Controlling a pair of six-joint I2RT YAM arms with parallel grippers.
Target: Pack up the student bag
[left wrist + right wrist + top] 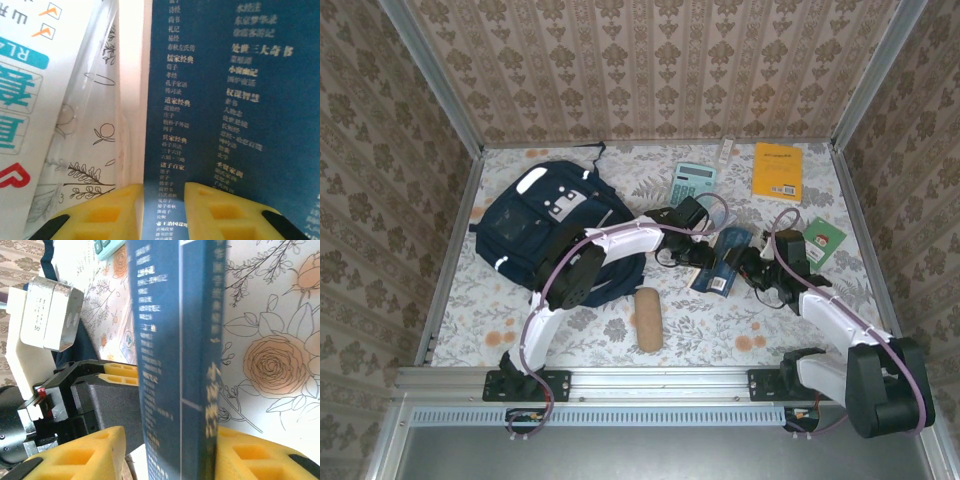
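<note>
Book point(725, 257) on edge between two hands, right of the bag point(525, 225).

Left hand point(164, 210) narrow, pinched on the book's cover by the look of it. Right hand point(170, 460) wider, fingers point(250, 455) straddling the spine, one touching, a gap at the other. Bag flat on the table point(720, 330), near the book and to its left, long axis running diagonally from far left to near right, right edge under the left arm point(620, 242); left arm therefore the nearer for the carry. Mouth of the bag not readable from above. Right of the bag's far end, a calculator point(693, 183), then a yellow booklet point(778, 172) further right. Off the bag's near right corner, a tan case point(648, 318), probably outside the straight path. Green card point(823, 242) farthest right of the bag. Likely snag: the left arm's own elbow lying over the bag, crowding the way in.
</note>
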